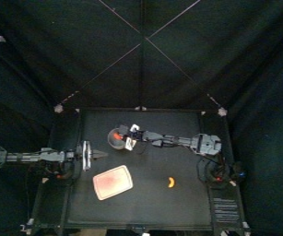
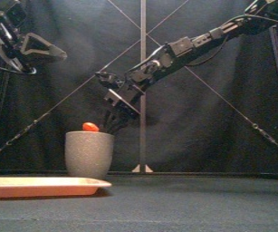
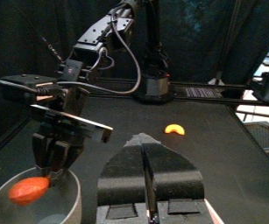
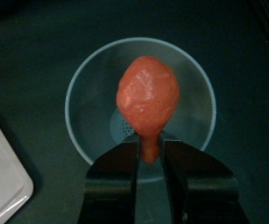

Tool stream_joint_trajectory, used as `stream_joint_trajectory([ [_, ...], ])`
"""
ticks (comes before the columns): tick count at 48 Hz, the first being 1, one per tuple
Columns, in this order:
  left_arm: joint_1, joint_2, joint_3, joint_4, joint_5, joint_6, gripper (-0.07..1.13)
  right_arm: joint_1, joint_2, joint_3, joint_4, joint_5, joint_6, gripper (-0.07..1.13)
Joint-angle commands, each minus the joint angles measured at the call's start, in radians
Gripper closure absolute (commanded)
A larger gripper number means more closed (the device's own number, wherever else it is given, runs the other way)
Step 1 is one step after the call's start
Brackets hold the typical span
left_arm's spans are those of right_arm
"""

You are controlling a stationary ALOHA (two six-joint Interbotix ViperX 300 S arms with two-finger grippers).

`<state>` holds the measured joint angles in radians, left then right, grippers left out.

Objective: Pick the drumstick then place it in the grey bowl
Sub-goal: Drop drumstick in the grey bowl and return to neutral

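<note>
The red drumstick (image 4: 147,92) hangs over the mouth of the tall grey speckled cup (image 4: 92,118), thick end toward it. My right gripper (image 4: 151,154) is shut on its thin end. From the front the drumstick (image 2: 91,128) pokes just above the cup's rim (image 2: 89,154), with the right gripper (image 2: 106,120) slanting down from the right. In the top view the right arm reaches past the middle to the cup (image 1: 115,140). My left gripper (image 3: 147,156) rests shut and holds nothing, at the table's left (image 1: 70,159).
A flat pink tray (image 1: 112,184) lies at the front left, with its edge (image 2: 38,186) low in the front view. A small orange toy (image 1: 170,182) sits at the front right, and the left wrist view shows it (image 3: 174,130) too.
</note>
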<state>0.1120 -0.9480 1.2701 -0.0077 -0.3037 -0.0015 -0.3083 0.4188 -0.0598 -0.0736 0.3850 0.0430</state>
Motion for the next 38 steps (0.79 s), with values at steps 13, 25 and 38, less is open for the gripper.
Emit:
stream_joint_trajectory([
  [13, 0.003, 0.005, -0.008, 0.002, -0.009, 0.0, 1.06, 0.011, -0.032, -0.035, -0.015, -0.043, 0.0, 0.27],
  [25, 0.003, 0.005, -0.008, -0.006, -0.009, 0.0, 1.06, 0.018, -0.117, 0.04, 0.002, -0.176, -0.002, 0.27],
  [38, 0.006, 0.005, -0.003, -0.012, -0.009, 0.0, 1.06, 0.021, -0.321, 0.345, 0.025, -0.485, -0.002, 0.27],
])
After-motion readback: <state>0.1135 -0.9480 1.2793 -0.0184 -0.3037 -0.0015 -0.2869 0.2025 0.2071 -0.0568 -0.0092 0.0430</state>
